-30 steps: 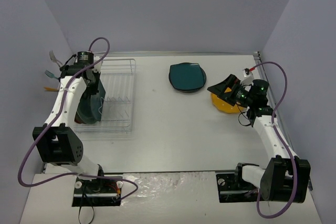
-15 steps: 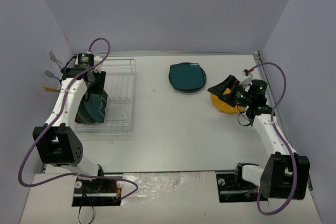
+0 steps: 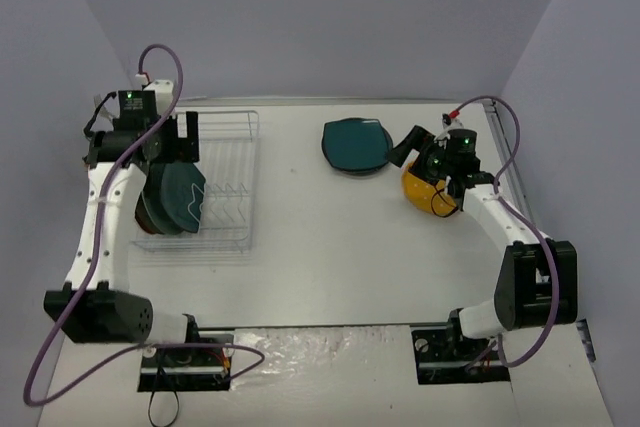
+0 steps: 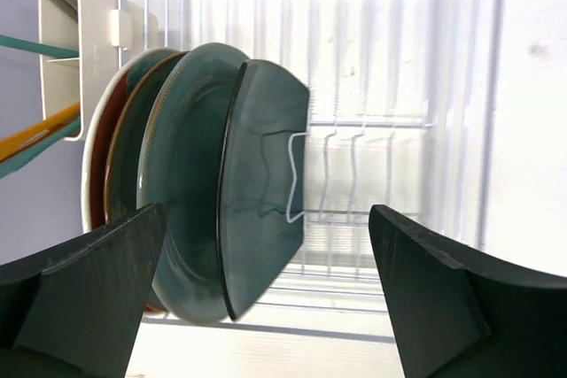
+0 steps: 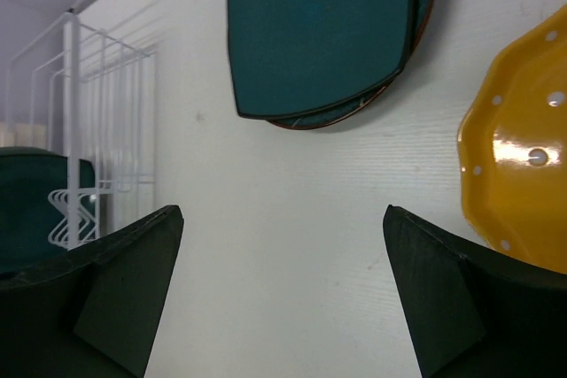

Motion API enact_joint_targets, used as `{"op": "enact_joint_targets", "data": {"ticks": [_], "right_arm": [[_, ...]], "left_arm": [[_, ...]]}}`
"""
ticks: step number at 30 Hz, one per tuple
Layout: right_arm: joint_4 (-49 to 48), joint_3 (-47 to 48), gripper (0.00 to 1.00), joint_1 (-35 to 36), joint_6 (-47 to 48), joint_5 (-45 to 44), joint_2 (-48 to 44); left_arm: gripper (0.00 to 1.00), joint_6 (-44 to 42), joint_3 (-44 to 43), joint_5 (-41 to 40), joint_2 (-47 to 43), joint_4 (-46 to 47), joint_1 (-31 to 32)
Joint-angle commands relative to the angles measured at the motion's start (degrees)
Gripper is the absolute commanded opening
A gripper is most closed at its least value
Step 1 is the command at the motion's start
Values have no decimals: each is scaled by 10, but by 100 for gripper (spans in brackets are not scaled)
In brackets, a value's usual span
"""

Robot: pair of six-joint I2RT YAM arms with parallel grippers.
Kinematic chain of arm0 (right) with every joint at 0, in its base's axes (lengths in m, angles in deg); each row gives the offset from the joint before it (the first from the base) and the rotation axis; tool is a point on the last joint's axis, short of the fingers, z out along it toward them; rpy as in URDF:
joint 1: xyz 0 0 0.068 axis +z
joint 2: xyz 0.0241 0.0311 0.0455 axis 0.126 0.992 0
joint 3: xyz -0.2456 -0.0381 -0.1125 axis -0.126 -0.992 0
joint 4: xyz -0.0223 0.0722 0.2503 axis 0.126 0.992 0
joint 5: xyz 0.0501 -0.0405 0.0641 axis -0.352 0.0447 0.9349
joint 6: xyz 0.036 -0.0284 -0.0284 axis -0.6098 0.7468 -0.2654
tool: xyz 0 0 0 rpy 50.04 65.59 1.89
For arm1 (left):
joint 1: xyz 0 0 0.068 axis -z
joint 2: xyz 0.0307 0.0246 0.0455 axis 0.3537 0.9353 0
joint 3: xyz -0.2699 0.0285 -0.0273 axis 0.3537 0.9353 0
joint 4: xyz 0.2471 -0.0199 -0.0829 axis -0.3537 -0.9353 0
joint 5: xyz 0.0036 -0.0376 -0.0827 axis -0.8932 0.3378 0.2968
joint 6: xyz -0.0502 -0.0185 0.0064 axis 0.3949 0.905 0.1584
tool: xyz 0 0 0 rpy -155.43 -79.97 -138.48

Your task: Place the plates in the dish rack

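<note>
The dish rack (image 3: 235,147) sits at the table's nine o'clock, with several plates (image 4: 190,192) standing on edge in it. The left gripper (image 4: 267,212) hangs there, spread and empty. Around two o'clock lie a teal plate (image 5: 319,28) and a yellow plate (image 5: 523,183). The right gripper (image 5: 283,210) gapes near them, holding nothing.

White table (image 3: 330,257) carrying a white wire dish rack (image 3: 236,119) at left, a teal square plate (image 3: 355,144) stacked on a red-rimmed plate (image 5: 341,116), and a yellow dotted plate (image 3: 415,195) just beside.
</note>
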Motion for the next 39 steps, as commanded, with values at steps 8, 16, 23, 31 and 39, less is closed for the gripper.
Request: {"op": "enact_joint_targets", "data": {"ticks": [8, 16, 23, 31, 39], "right_arm": [[-25, 146, 76, 45, 46, -160, 192], [-23, 226, 56, 59, 31, -185, 302], [-18, 247, 39, 72, 14, -210, 340], [-12, 234, 10, 74, 17, -228, 334], [11, 207, 0, 72, 18, -232, 279]], "left_arm": [[97, 129, 70, 146, -184, 55, 2], [97, 150, 164, 173, -255, 60, 3], [97, 154, 188, 184, -268, 55, 3], [97, 161, 198, 196, -266, 68, 3], [97, 165, 200, 211, -260, 79, 3]]}}
